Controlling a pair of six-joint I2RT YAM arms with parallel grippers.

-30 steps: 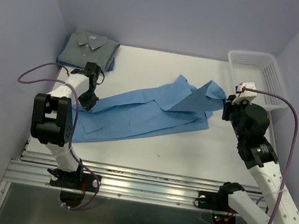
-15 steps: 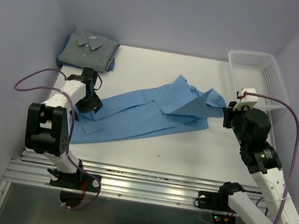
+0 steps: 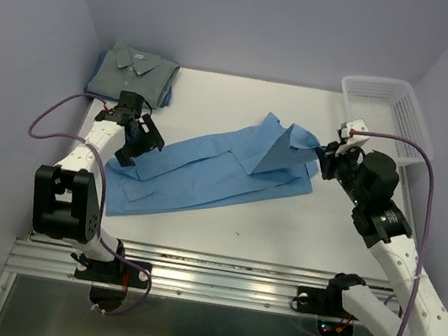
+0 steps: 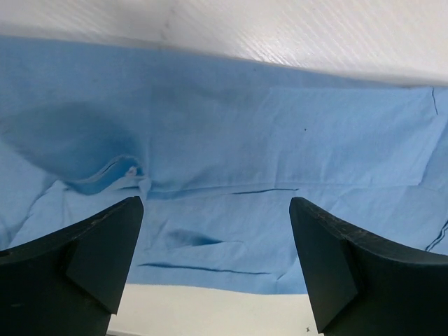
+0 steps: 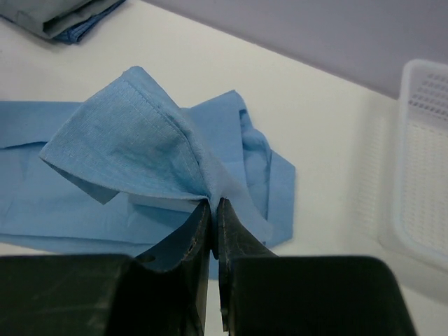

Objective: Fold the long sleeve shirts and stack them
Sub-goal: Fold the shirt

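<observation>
A light blue long sleeve shirt lies spread in a long diagonal band across the table. My right gripper is shut on its right end, holding a flap of the cloth lifted off the table and carried over the shirt. The pinch shows at the fingertips of that right gripper. My left gripper hovers open over the shirt's left end, and the blue cloth lies flat between its wide jaws with nothing gripped. A grey long sleeve shirt sits folded at the back left corner.
A white mesh basket stands at the back right, close behind my right arm. Its rim also shows in the right wrist view as the basket. A purple cable loops off the left arm.
My left gripper let go of the shirt's left end, opened wide and lifted slightly back. My right gripper carried its flap of blue cloth leftward over the shirt.
</observation>
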